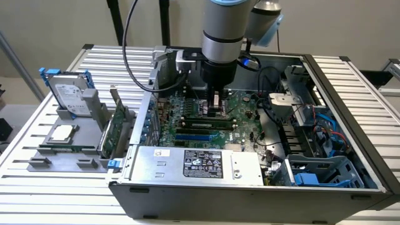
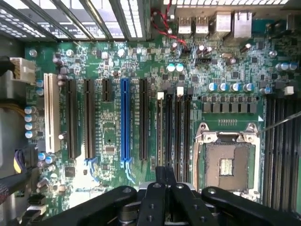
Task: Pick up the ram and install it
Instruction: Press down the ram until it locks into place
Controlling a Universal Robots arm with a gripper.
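Setting: an open computer case (image 1: 340, 89) lies on a slatted table (image 1: 359, 70), with its motherboard (image 1: 245, 104) facing up and the power supply (image 1: 200, 164) along the case's near edge.

Gripper: the gripper (image 1: 216, 110) hangs straight down inside the case, low over the middle of the motherboard. In the wrist view the gripper (image 2: 164, 184) has its fingers drawn close together, leaving only a narrow gap.

The ram: nothing stands in that gap. The stick sits in the memory slot nearest the blue slot, and I cannot tell whether it is fully seated yet.

Neighbours: the empty CPU socket (image 2: 228, 162) lies just beside the memory slots. The blue expansion slot (image 2: 124, 120) lies on their other side, a little apart.

Off the board: a gray fixture (image 1: 56, 164) at the table's edge on the exterior view's left carries a hard drive (image 1: 67, 93) and an expansion card (image 1: 115, 129).

Step in hand: judging by the pose, this is likely pressing the stick down into its slot.

Doing it well: keep the stick's long edge parallel to the chosen slot and centred between the slot's end clips. Keep it upright so that both ends seat together. Press straight down without twisting, since a skewed stick would likely jam or ride onto the neighbouring slot. Keep clear of the bare socket.
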